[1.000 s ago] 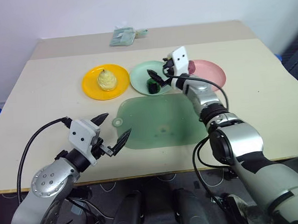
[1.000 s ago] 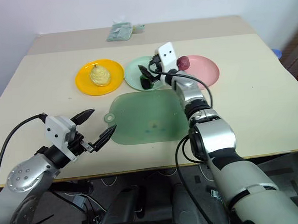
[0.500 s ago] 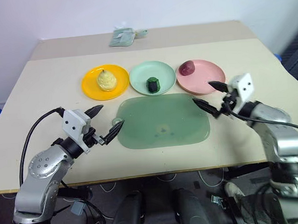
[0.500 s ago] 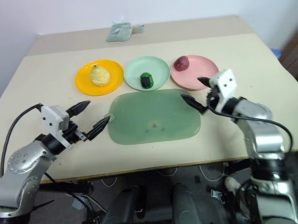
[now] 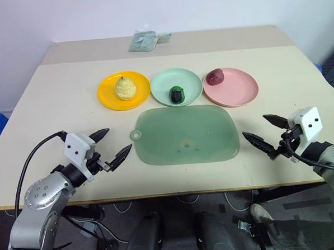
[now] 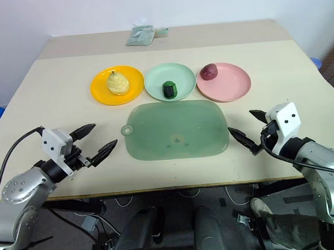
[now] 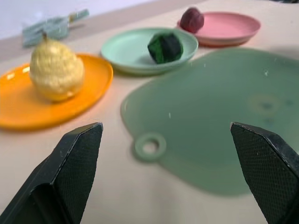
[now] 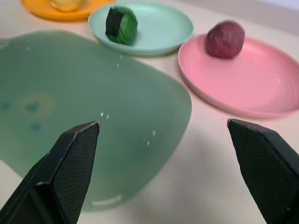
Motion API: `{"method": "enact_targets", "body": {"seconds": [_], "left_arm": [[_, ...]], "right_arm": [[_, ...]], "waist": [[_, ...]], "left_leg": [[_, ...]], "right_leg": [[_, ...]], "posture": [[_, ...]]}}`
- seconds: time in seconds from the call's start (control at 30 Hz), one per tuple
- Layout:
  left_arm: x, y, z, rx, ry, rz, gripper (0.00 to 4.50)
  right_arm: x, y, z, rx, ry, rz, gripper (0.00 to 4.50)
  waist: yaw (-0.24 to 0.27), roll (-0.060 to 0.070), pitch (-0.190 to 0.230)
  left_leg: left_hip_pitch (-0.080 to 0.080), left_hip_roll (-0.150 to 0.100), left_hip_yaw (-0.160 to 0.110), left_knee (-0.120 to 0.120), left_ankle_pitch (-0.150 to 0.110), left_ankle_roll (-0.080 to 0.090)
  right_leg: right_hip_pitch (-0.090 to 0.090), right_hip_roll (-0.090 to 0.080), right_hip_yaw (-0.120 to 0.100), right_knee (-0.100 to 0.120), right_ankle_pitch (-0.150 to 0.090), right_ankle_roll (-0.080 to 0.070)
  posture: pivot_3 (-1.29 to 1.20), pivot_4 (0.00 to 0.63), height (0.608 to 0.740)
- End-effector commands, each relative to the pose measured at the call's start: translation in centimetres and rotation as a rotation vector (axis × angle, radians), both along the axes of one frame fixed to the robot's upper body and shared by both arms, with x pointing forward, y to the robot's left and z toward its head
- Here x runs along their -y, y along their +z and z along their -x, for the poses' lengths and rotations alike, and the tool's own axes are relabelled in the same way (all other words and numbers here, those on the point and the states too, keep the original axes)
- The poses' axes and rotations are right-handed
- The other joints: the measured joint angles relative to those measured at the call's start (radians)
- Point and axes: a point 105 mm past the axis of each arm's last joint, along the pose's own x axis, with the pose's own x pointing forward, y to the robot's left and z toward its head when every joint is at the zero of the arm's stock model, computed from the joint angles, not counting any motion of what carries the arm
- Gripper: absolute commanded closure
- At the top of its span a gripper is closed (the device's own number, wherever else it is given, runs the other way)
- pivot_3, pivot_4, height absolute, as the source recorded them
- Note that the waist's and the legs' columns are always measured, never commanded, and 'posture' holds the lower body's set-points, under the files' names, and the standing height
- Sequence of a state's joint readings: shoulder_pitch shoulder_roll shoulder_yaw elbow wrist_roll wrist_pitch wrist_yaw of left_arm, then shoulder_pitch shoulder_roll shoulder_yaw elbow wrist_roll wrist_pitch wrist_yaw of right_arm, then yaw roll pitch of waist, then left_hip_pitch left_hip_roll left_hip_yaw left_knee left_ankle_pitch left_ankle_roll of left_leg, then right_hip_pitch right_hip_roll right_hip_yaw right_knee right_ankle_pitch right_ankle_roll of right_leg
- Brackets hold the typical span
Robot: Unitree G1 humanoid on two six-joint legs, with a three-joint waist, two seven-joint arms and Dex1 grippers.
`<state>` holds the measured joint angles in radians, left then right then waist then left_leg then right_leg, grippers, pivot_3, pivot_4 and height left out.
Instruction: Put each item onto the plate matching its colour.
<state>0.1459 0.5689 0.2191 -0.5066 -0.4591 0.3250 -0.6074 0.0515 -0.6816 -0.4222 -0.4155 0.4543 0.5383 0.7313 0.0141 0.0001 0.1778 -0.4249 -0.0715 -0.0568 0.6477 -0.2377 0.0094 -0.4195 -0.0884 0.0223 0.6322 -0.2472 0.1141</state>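
The pale yellow pear (image 5: 124, 88) rests on the orange-yellow plate (image 5: 108, 98). On the mint green plate (image 5: 190, 85) sits the dark green lump (image 5: 176, 94), and the dark red lump (image 5: 214, 76) lies on the pink plate (image 5: 238, 90). All three plates stand in a row across the table's middle. My left gripper (image 5: 112, 144) hovers open and empty near the front left edge. My right gripper (image 5: 266, 132) is open and empty at the front right, well back from the plates.
A large translucent green mat (image 5: 185, 134) with a hole tab lies between the grippers, in front of the plates. A folded greenish cloth (image 5: 144, 40) sits at the table's far edge. Bare tabletop lies at both sides.
My right arm has pulled back from over the green plate to the front right edge, empty and open. The dark green lump stays on the green plate. My left gripper drifted slightly left.
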Motion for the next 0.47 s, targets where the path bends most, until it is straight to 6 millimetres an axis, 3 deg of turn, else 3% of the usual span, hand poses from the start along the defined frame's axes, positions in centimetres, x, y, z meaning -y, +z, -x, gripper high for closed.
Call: {"method": "enact_targets", "body": {"seconds": [0.03,0.47], "left_arm": [[0.25,1.14,0.32,0.046,-0.009,-0.008,0.0],[0.85,1.13,1.07,0.002,-0.036,-0.004,0.0]], "right_arm": [[0.92,1.23,0.1,0.061,-0.022,0.014,0.04],[1.09,1.15,-0.08,0.045,-0.016,0.036,0.04]], "waist": [[0.0,0.0,0.0],[0.0,0.0,0.0]], "left_leg": [[0.0,0.0,0.0,0.0,0.0,0.0],[0.001,0.0,0.0,0.0,0.0,0.0]], "right_leg": [[0.0,0.0,0.0,0.0,0.0,-0.001],[0.002,0.0,0.0,-0.001,0.0,-0.001]], "posture": [[0.0,0.15,0.74],[0.0,0.15,0.74]]}}
